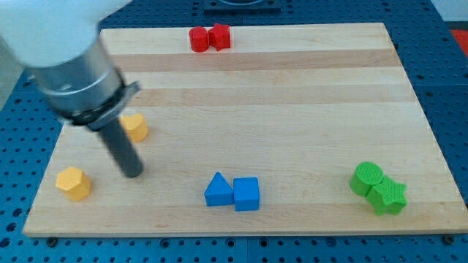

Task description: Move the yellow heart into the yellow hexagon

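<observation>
In the camera view, our small yellow heart block [135,127] sits near the left edge of the wooden bench [292,109], partly behind our rod. The yellow hexagon block [74,183] lies nearer and further left, well apart. Both look light, rigid and easy to slide. We carry no hand; my tip [132,172] rests just near of the heart, holding nothing, so we judge a push on its far right side best.

A pale wooden board [292,109] lies on a blue perforated table [450,66] (evenly lit).

Yellow heart [137,127] up-right of yellow hexagon [73,183] at the view's left, my tip [133,174] below the heart
</observation>
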